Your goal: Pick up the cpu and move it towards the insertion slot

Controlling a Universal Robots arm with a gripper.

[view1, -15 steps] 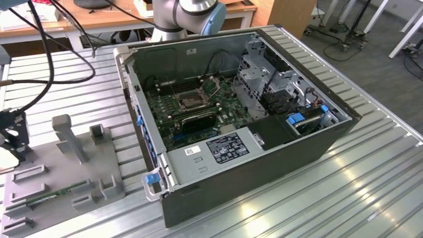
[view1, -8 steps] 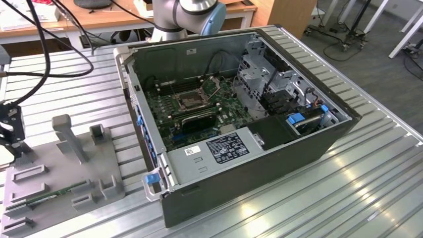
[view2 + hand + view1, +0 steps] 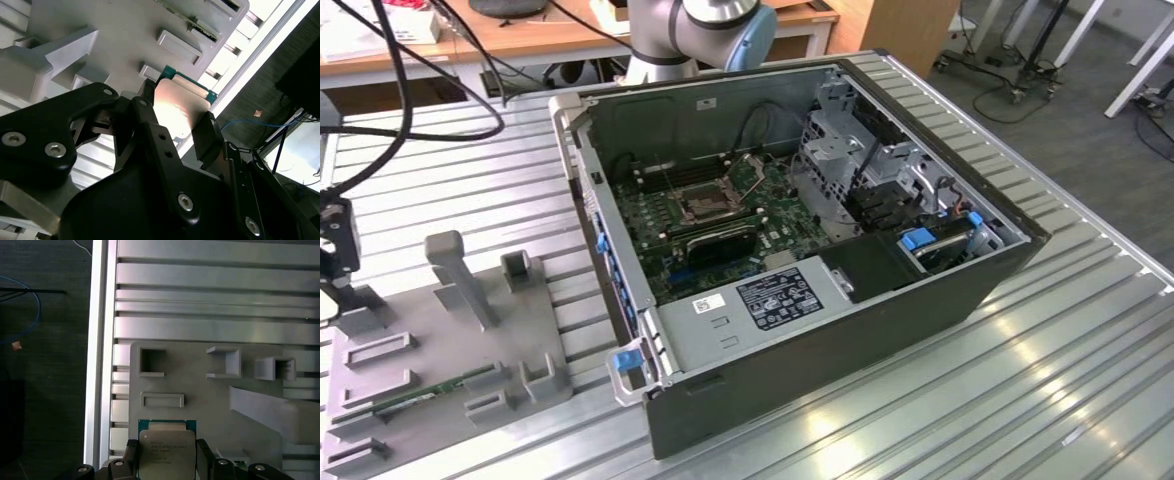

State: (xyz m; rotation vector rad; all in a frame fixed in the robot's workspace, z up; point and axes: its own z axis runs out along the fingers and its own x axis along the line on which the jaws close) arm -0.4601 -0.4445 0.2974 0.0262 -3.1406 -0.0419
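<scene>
Two black fingers point(image 3: 202, 456) of the gripper point(image 3: 167, 460) press on opposite edges of the cpu point(image 3: 166, 450), and in both wrist views we find each finger touching the chip. Its silvery lid faces the first wrist camera, with the thin green rim showing along one edge. We cannot tell whether the chip rests on the grey holder point(image 3: 200, 405) beneath it or hangs just above. That holder, moulded with rectangular pockets and upright posts, lies on the slatted metal table point(image 3: 215, 305) at the exterior view's left, near the table's edge. A long green memory stick point(image 3: 438, 388) lies in one of the holder's near slots. Well apart from all this, toward the exterior view's right, we see the insertion slot point(image 3: 711, 205), a silver-framed square on the green motherboard point(image 3: 774, 235) inside the open computer case point(image 3: 854, 350), which lies on its side mid-table. The arm's base point(image 3: 680, 30) stands on the far side, behind the case.
</scene>
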